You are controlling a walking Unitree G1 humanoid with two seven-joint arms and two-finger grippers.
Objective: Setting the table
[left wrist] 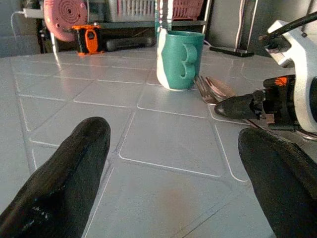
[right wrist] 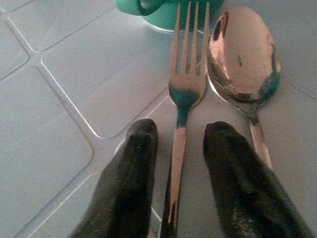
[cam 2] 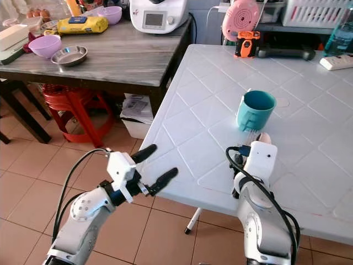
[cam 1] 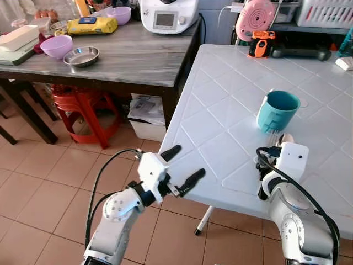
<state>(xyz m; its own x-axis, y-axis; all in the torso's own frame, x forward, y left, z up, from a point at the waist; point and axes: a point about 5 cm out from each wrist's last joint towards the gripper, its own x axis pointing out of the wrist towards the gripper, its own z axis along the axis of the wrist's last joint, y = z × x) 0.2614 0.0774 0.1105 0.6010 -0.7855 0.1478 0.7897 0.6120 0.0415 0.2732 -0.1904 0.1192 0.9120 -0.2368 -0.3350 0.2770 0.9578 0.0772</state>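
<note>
A white diamond-patterned surface (cam 1: 220, 105) runs from the middle of the left eye frame to its right edge. On it, right of centre, stands a teal mug (cam 1: 277, 110), upright, its mouth open to the camera. Just below the mug lie a fork (right wrist: 184, 89) and a spoon (right wrist: 243, 59), side by side with tines and bowl pointing toward the mug's base; the fork's tines nearly reach it.

The right gripper (right wrist: 179, 148) rests low over the surface at the lower right of the left eye view, just below the mug. In the right wrist view its two black fingers (right wrist: 131, 168) stand a little apart on either side of the fork's handle, which runs down the gap between them; whether they press the metal cannot be told. The spoon lies just outside one finger.

The left gripper (cam 1: 183, 167) hangs at the lower centre, at the near left edge of the white surface, its fingers spread wide and holding nothing.

In the upper left stands a dark wooden surface (cam 1: 132, 55) carrying a purple bowl (cam 1: 56, 46), a steel bowl (cam 1: 81, 56), a yellow packet (cam 1: 92, 25) and a white kitchen appliance (cam 1: 168, 15). A red stool (cam 1: 83, 105) stands beneath it on the tiled floor (cam 1: 44, 176).
</note>
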